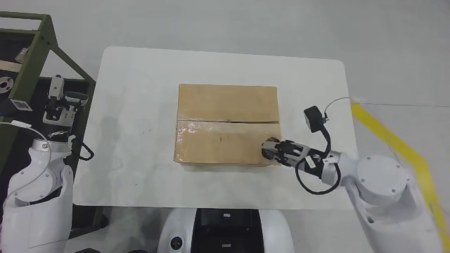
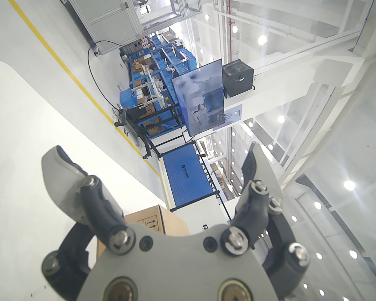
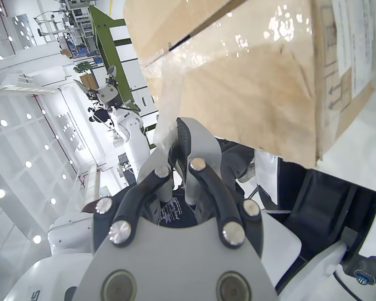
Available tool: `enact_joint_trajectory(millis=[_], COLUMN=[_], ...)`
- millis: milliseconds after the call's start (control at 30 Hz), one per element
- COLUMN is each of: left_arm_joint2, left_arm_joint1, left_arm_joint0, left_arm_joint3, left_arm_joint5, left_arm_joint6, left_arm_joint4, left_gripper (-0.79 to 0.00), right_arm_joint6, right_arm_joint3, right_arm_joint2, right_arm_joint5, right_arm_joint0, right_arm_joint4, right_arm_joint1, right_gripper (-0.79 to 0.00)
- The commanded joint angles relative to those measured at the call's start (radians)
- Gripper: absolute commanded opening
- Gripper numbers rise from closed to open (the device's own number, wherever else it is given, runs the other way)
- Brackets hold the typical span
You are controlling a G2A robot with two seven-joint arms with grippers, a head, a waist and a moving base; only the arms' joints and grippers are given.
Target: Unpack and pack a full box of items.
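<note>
Right claw (image 3: 175,150) sits at the near corner of the box (image 3: 253,79), on the right arm's side of it. Its fingers are pressed together on a strip of clear tape (image 3: 167,108). That strip runs from the pinched fingers up to the box's top edge, where more glossy tape covers the cardboard. From above, the same claw (image 1: 271,149) touches that corner of the box (image 1: 226,123). The box lies flat, with both top flaps down and meeting at a seam along its length. It rests near the middle of the white tabletop (image 1: 140,112). Well apart from the box, past the tabletop's edge on the other side, is the left claw (image 1: 60,95). It holds nothing, and its fingers (image 2: 253,158) are spread wide. Beyond it, farther from the box, stands a green frame (image 1: 42,42).
</note>
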Motion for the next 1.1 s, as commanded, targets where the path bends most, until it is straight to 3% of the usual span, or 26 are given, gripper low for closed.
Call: enact_joint_trajectory(millis=[0, 233, 633, 1067], left_arm_joint2=[0.0, 0.0, 0.0, 0.0], left_arm_joint1=[0.0, 0.0, 0.0, 0.0], left_arm_joint0=[0.0, 0.0, 0.0, 0.0], left_arm_joint3=[0.0, 0.0, 0.0, 0.0], left_arm_joint5=[0.0, 0.0, 0.0, 0.0], left_arm_joint6=[0.0, 0.0, 0.0, 0.0], left_arm_joint4=[0.0, 0.0, 0.0, 0.0], left_gripper=[0.0, 0.0, 0.0, 0.0], right_arm_joint6=[-0.003, 0.019, 0.082, 0.069], right_arm_joint3=[-0.007, -0.018, 0.02, 0.056], right_arm_joint2=[0.008, 0.013, -0.029, -0.028], right_arm_joint5=[-0.02, -0.092, -0.104, -0.105], right_arm_joint0=[0.012, 0.11, 0.282, 0.269], right_arm_joint4=[-0.001, 0.027, 0.047, 0.081], right_arm_joint1=[0.002, 0.006, 0.012, 0.022], right_gripper=[-0.785, -0.785, -0.785, -0.785])
